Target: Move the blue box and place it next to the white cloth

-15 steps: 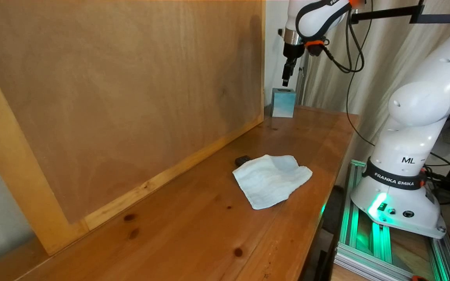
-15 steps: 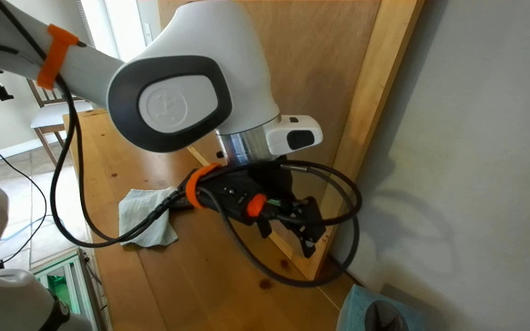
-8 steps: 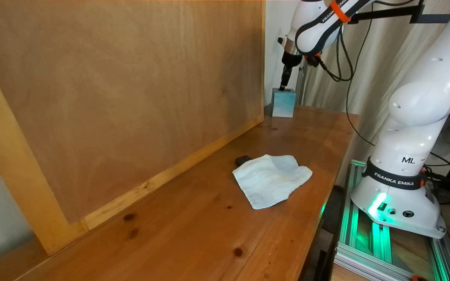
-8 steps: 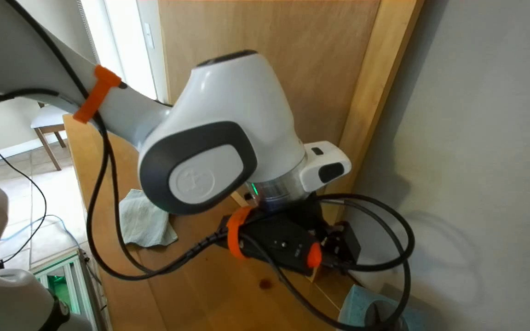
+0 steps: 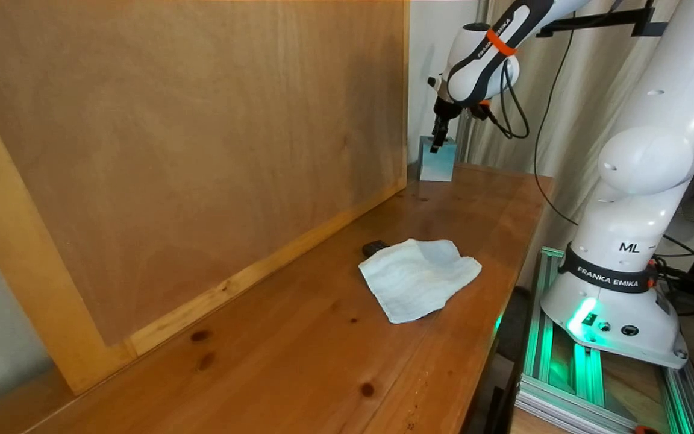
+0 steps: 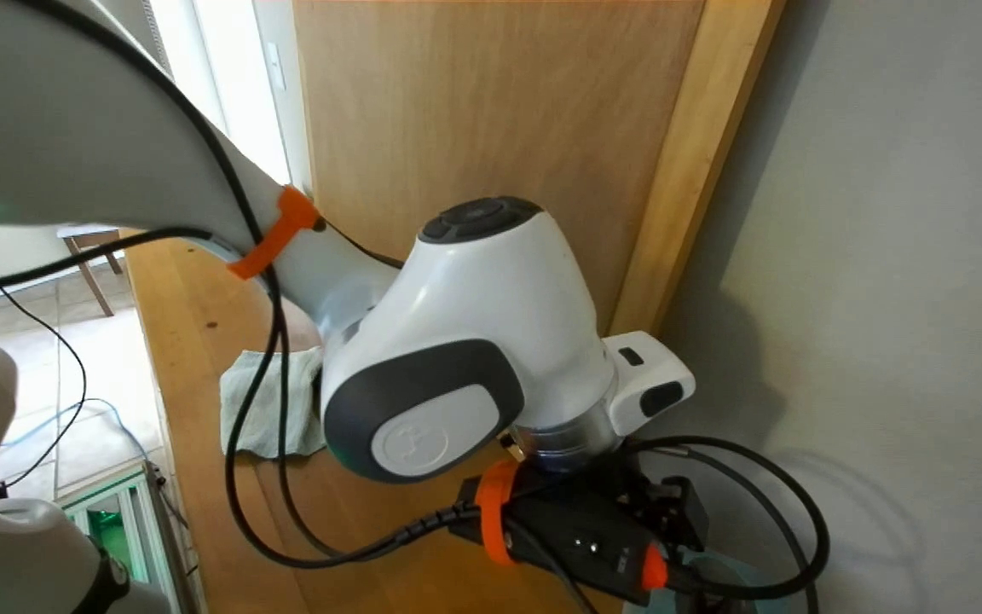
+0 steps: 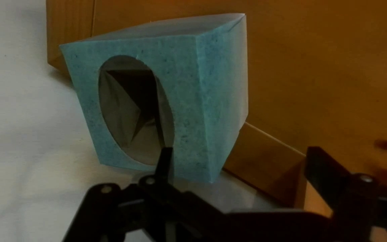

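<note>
From the pincer [image 7: 240, 150] the table [image 5: 287, 361] runs to the cloth [image 5: 420, 281], well apart, between the board [image 5: 202, 157] and its own long edge [image 5: 513, 274], while the arm [image 5: 485, 66] slants down, jaws wide with nothing gripped, just by the box [image 7: 188, 101], though whether they touch it is hard to tell.

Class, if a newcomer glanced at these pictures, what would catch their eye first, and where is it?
Probably the white robot arm, which spans much of an exterior view. Next comes the blue box, left of centre in the wrist view, its oval opening dark, the open black hand along the bottom. Then the white cloth stands out on the brown table in both exterior views.
</note>
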